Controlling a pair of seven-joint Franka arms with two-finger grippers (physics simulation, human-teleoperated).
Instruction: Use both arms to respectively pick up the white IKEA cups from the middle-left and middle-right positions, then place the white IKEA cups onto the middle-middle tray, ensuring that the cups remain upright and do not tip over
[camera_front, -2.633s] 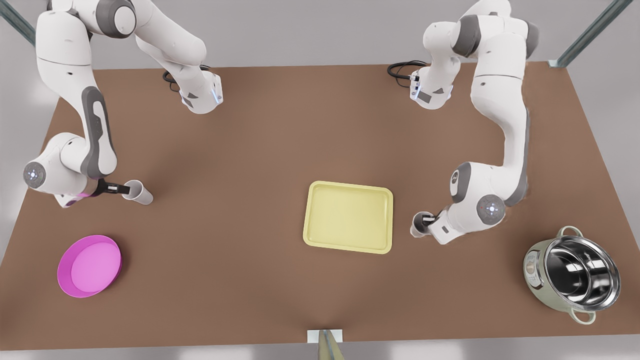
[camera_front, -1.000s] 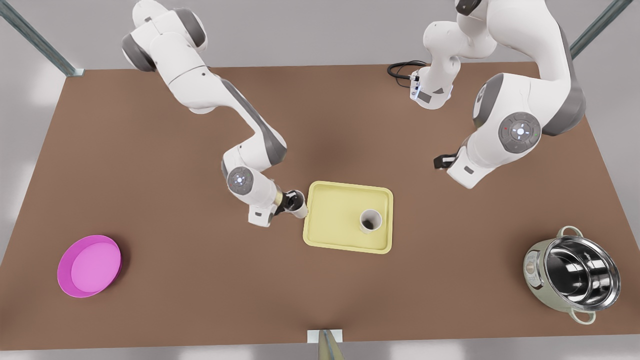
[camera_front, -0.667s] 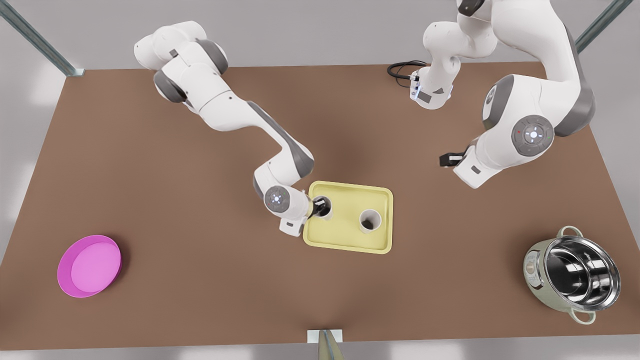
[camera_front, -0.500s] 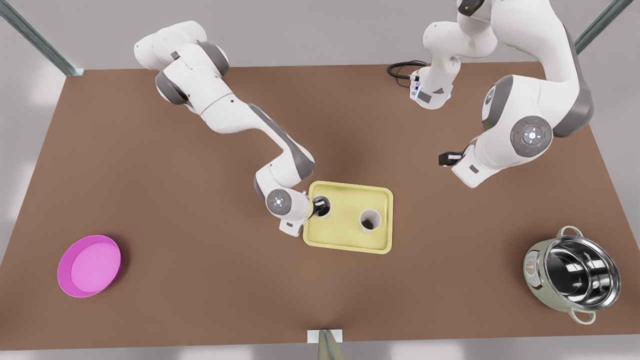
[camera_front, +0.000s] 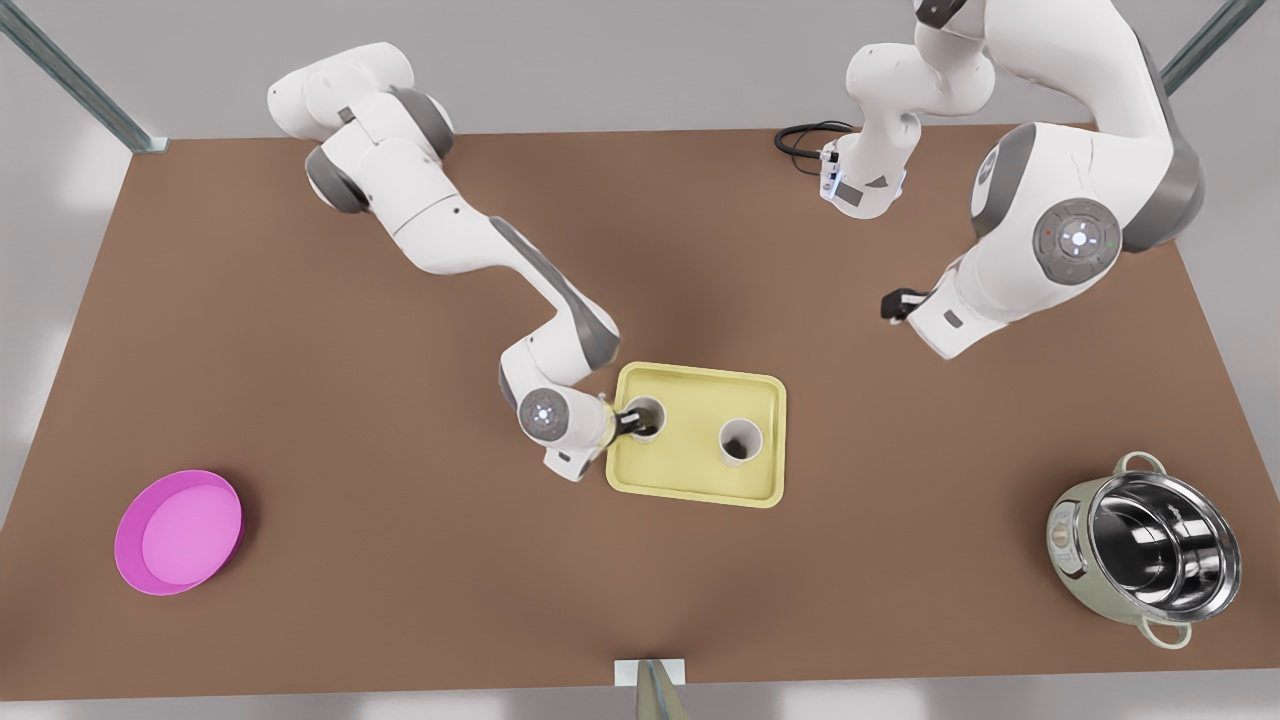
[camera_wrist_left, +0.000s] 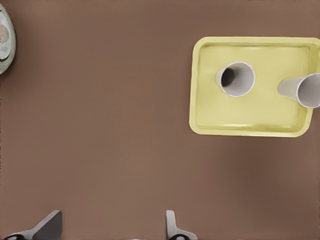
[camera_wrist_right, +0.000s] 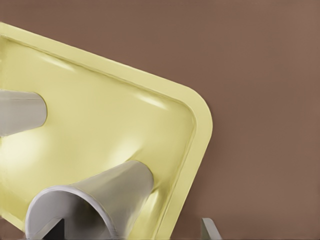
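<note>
Right claw (camera_front: 634, 421) stands released around a cup (camera_front: 646, 417) on the tray (camera_front: 697, 470) — left claw (camera_front: 893, 304) released, raised well apart.

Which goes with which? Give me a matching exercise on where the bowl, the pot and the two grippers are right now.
Things:
1. bowl
2. pot
3. left gripper
4. right gripper

Places:
A. at a cup on the tray
B. on the table, near corner at the front view's right
C. open, over bare table beyond the tray, toward the front view's right
D. on the table, near corner at the front view's left

Pairs: 1-D, 2-B, 3-C, 4-A
</note>
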